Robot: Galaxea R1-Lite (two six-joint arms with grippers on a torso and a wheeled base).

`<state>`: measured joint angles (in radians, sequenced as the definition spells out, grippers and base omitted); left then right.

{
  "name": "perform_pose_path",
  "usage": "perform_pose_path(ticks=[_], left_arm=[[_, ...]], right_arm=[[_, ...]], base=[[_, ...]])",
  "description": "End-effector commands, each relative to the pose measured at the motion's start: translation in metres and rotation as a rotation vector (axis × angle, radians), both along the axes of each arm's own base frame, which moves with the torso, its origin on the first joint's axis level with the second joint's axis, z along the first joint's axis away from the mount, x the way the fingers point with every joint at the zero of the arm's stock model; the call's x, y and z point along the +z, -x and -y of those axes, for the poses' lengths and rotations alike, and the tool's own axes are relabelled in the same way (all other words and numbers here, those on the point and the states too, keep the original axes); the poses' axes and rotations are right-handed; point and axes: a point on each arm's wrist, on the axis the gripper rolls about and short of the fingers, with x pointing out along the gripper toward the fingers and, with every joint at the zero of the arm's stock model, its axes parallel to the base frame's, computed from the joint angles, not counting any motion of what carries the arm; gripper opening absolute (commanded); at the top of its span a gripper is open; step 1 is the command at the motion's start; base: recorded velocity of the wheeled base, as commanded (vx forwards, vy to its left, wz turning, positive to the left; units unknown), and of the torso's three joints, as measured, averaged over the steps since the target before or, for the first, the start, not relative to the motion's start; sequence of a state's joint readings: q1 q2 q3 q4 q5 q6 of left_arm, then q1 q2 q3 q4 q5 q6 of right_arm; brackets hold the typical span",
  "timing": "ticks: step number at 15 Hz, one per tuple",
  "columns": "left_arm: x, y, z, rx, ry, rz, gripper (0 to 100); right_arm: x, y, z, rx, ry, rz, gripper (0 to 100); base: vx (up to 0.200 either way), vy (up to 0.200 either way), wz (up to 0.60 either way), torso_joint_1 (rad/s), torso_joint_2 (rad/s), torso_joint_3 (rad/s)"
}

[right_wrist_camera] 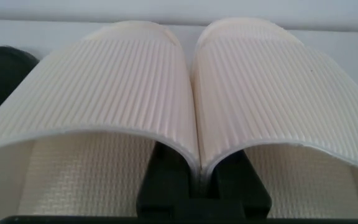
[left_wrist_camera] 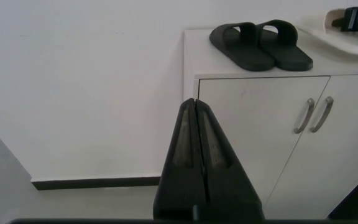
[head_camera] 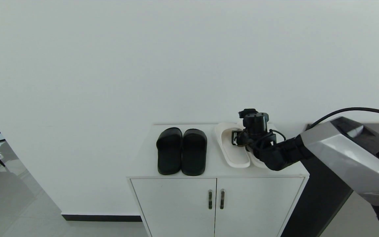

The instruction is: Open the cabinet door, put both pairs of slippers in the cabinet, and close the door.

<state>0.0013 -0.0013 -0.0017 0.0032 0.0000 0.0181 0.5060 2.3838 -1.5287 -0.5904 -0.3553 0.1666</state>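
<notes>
Low off the cabinet, toward eight o'clock from its front corner: left gripper, two black wedge-shaped fingers pressed flat together with nothing between them.

Cabinet white, smooth and boxy. Both doors closed, with two slim metal bar handles upright side by side at the seam.

On the top, toward nine o'clock: black slippers. Matte, rubbery slides with broad plain straps and rounded ends, lying side by side and touching, toes toward twelve o'clock.

Just beside them at three o'clock, across a strip of bare top: cream slippers. Same slide shape, footbeds stamped with a small woven-looking pattern, straps arched and finely ribbed in lengthwise lines. Lying close, inner strap sides touching.

Over the cream pair's straps: right gripper on a black wrist, set narrow — one dark finger under each strap arch, the two meeting strap sides caught between the fingers. At three o'clock from there, a grey-shelled arm with a black cable looping above it.
</notes>
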Motion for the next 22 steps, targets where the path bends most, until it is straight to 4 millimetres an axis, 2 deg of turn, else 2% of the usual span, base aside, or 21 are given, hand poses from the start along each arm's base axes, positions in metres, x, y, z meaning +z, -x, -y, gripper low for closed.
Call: perform_pose_path(ticks=[1,3,4,7,10,13,19,22], left_arm=[[0.0,0.0,0.0,0.0,0.001,-0.001,0],[0.0,0.0,0.0,0.0,0.003,-0.003,0],[0.0,0.0,0.0,0.0,0.003,-0.001,0],[0.0,0.0,0.0,0.0,0.001,-0.001,0],[0.0,0.0,0.0,-0.001,0.001,-0.003,0],[0.0,0.0,0.0,-0.001,0.001,-0.001,0],[0.0,0.0,0.0,-0.003,0.009,-0.003,0],[0.0,0.0,0.0,-0.003,0.009,-0.003,0]], right_arm=[[0.049,0.039,-0.003,0.061,-0.032,0.047,0],[0.069,0.078,0.0,0.14,-0.043,0.039,0],[0.079,0.112,0.006,0.23,-0.056,0.015,0],[0.076,0.171,0.021,0.386,-0.048,-0.06,0],[0.069,0.21,0.031,0.515,-0.063,-0.08,0],[0.064,0.218,0.034,0.568,-0.072,-0.086,0],[0.058,0.228,0.027,0.611,-0.062,-0.108,0],[0.054,0.232,0.028,0.619,-0.062,-0.11,0]], base=[[0.0,0.0,0.0,0.0,0.0,0.0],[0.0,0.0,0.0,0.0,0.0,0.0],[0.0,0.0,0.0,0.0,0.0,0.0],[0.0,0.0,0.0,0.0,0.0,0.0],[0.0,0.0,0.0,0.0,0.0,0.0],[0.0,0.0,0.0,0.0,0.0,0.0],[-0.2,0.0,0.0,0.002,0.0,0.002],[0.0,0.0,0.0,0.0,0.0,0.0]])
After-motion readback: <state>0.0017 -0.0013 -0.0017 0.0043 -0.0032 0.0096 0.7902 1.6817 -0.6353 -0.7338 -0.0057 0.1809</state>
